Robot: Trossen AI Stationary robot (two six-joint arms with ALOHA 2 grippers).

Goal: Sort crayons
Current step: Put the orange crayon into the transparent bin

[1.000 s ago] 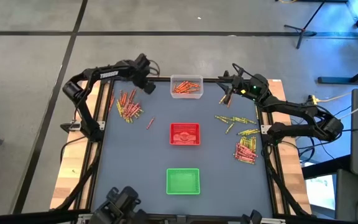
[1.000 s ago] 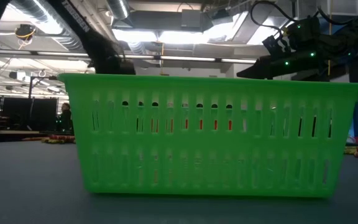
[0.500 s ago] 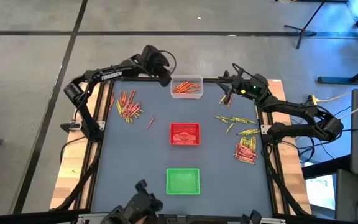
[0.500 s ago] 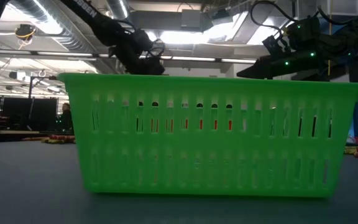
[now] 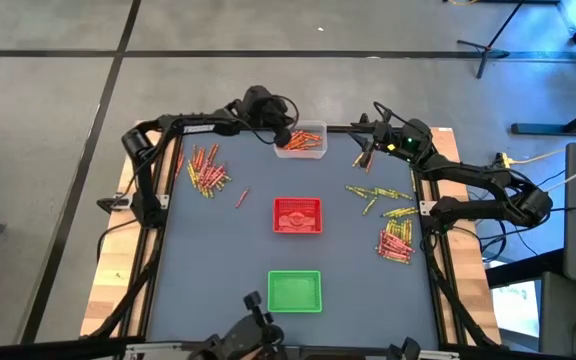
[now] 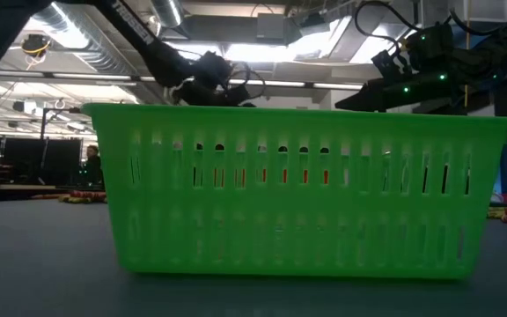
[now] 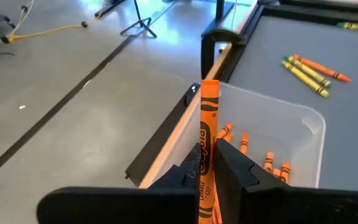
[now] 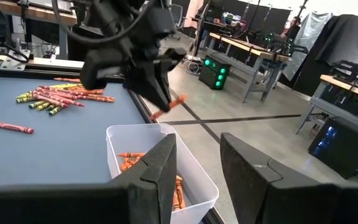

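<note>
Left hand [image 5: 286, 137] pinches one orange crayon [image 7: 208, 130] over the clear tray's [image 5: 313, 150] edge. Right hand [image 5: 365, 158] half-spread, empty, at the worktop's [image 5: 218, 260] far edge. Three trays; crayon piles [image 5: 204, 168] both sides.

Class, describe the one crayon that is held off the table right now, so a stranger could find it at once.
Start at the clear tray at the table's far edge, which holds orange crayons. Just above its left side hangs the left end effector, shut on a single orange crayon. Unlike every other crayon, which lies in that tray or loose on the table, this one is pinched between two dark fingers.
</note>
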